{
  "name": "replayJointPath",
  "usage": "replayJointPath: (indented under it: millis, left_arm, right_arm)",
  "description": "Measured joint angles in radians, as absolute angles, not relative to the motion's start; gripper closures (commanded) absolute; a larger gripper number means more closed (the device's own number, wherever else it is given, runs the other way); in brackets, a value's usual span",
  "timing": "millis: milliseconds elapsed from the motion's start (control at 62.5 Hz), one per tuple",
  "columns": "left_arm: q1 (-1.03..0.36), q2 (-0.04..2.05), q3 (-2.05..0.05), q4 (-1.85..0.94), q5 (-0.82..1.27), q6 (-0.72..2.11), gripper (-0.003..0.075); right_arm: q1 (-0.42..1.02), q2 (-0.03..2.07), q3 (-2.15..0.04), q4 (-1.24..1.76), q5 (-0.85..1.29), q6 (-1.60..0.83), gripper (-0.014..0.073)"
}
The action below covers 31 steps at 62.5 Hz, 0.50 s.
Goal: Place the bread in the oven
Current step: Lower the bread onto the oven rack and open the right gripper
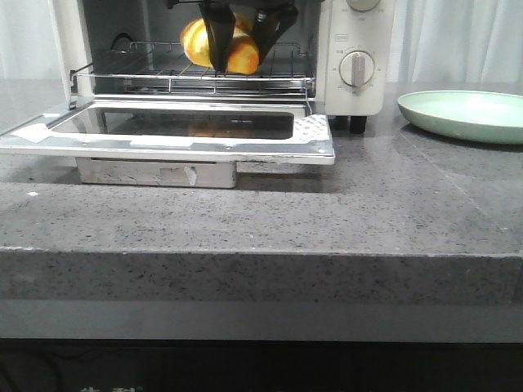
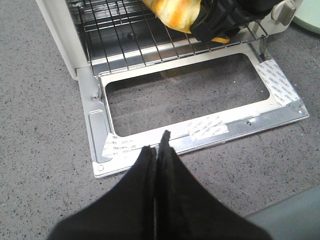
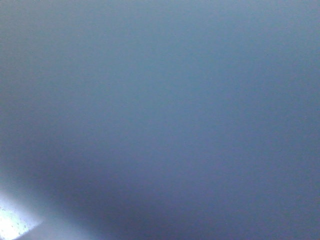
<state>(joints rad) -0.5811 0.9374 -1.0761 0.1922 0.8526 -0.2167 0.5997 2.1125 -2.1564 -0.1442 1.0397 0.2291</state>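
The bread [image 1: 196, 41], glossy with yellow and orange-brown stripes, is inside the white oven [image 1: 355, 49], just above its wire rack [image 1: 163, 77]. My right gripper [image 1: 239, 53] reaches into the oven from above with its black fingers shut on the bread; it shows too in the left wrist view, where the right gripper [image 2: 220, 22] clasps the bread [image 2: 175, 12]. The right wrist view is a blue-grey blur. My left gripper [image 2: 159, 142] hangs shut and empty over the counter, just in front of the open glass door [image 2: 210, 132]. It is out of the front view.
The oven door [image 1: 315, 135] lies folded down flat over the grey speckled counter [image 1: 368, 212]. A pale green plate [image 1: 466, 114] sits to the right of the oven. The oven's knob [image 1: 356, 69] faces forward.
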Motion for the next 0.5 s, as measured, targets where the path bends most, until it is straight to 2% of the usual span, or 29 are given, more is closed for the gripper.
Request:
replayJointPath:
  millis: [96,192,496]
  left_arm:
    - [-0.581,0.937,-1.076,0.192,0.853,-0.217,0.0738]
    - [-0.581,0.937,-1.076,0.194,0.853,-0.217,0.0738]
    - [-0.581,0.937,-1.076,0.2,0.853,-0.217,0.0738]
  right_arm:
    - [0.6,2.112,-2.156,-0.138,1.041,0.229,0.0097]
    - [0.6,2.112,-2.156,-0.131,1.046,0.229,0.001]
    - [0.6,2.098,-2.159,-0.078,1.118,0.235,0.001]
